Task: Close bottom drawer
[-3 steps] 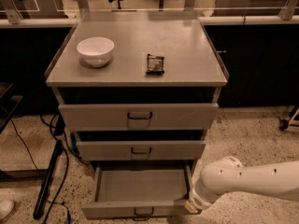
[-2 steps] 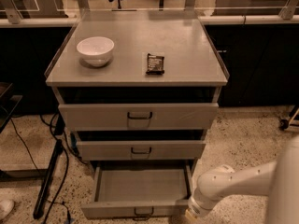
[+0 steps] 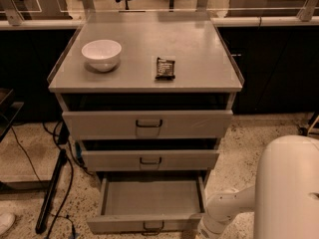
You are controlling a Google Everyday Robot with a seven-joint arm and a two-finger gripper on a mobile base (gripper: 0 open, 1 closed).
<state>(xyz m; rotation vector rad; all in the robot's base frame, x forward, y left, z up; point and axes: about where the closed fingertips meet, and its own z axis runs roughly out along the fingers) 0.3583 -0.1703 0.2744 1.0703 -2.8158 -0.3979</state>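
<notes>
Camera view, lower centre: the bottom drawer (image 3: 119, 224) is pulled far out, its plain tray open to see and its front panel almost at the lower edge of the frame. Compared with a second ago, the drawer has not moved. Only the arm (image 3: 289, 188) has changed: it has swung upright, so a large white part now fills the lower right corner. The gripper (image 3: 202, 231) has sunk to the bottom edge, just beside the right corner of the front panel. Whether it is open or closed, I cannot tell. I judge the push is not yet started.

The way inward is free, under the middle drawer (image 3: 114, 161). At lower left a black pole (image 3: 50, 193) and cables lie on the floor, well apart from the drawer.
</notes>
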